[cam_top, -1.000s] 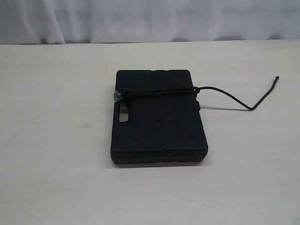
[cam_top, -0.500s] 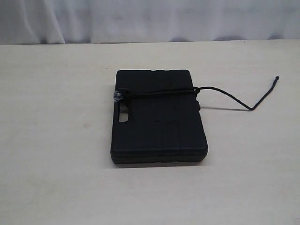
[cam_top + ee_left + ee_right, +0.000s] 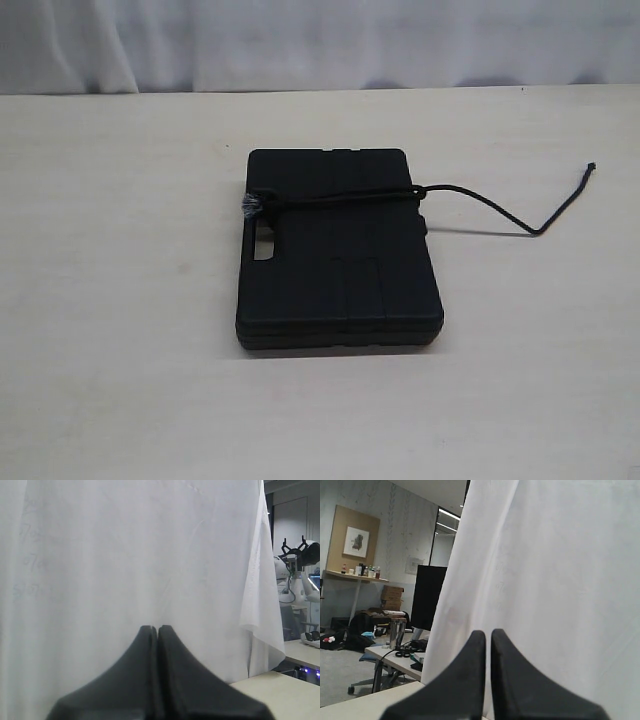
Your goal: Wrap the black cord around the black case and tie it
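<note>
On the pale table (image 3: 120, 320) sits the black case (image 3: 340, 260), white curtain (image 3: 300, 40) behind.

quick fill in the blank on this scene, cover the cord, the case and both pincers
In the exterior view the black cord crosses the black case, with its frayed knot at the case's ____ edge. The cord's loose tail lies on the table to the ____ of the case. The left pincer and right pincer are both ____, holding nothing. Each wrist view faces a ____ curtain.
Missing words: left; right; shut; white
</note>
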